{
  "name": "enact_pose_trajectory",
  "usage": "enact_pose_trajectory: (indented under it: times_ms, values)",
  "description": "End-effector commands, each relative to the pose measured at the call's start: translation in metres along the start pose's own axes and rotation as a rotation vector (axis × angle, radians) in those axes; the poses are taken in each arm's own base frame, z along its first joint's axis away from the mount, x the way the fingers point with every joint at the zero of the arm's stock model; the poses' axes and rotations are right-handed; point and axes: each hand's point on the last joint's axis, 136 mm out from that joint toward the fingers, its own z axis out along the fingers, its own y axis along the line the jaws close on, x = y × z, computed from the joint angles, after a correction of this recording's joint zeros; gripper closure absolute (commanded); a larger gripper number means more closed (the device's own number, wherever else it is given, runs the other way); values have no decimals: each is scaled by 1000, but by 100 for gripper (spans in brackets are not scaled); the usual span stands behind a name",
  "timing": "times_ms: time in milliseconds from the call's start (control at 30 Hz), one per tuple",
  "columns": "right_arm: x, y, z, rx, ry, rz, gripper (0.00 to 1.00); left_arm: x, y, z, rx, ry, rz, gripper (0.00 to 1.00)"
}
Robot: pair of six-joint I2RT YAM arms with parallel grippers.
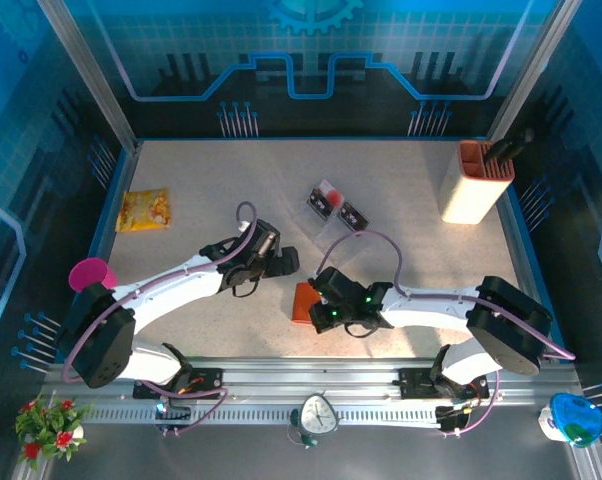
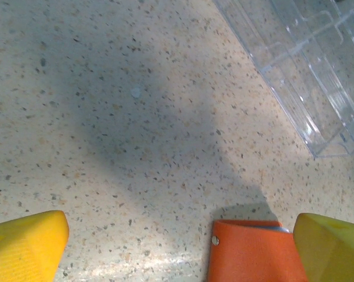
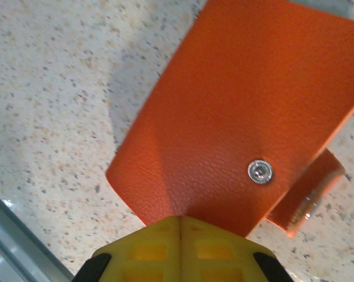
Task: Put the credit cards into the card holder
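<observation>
My right claw [image 3: 180, 222] pinches the near edge of the orange leather folding card holder [image 3: 241, 100]; my left claw [image 2: 180, 235] gapes wide just beside that holder.

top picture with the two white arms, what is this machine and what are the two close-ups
It is a robot: two arms bolted at a table's near edge, seen from a camera above and behind. The close-ups come from a camera on each wrist. The left hand is open, its yellow fingers above the speckled table. The right hand is shut, pinching an edge of the orange card holder. Farther back sit the dark credit cards at a clear plastic tray, a cream-and-orange container and a yellow packet.
</observation>
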Motion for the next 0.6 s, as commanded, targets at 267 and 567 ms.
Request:
enact_pose_trajectory:
  times_ms: [267,567]
  values:
    - [2,-14,3,32,-25,27,100,34,-2,9,34,130,58,1]
    - [4,-16,1,33,-24,36,100,63,-9,24,-14,194,165,1]
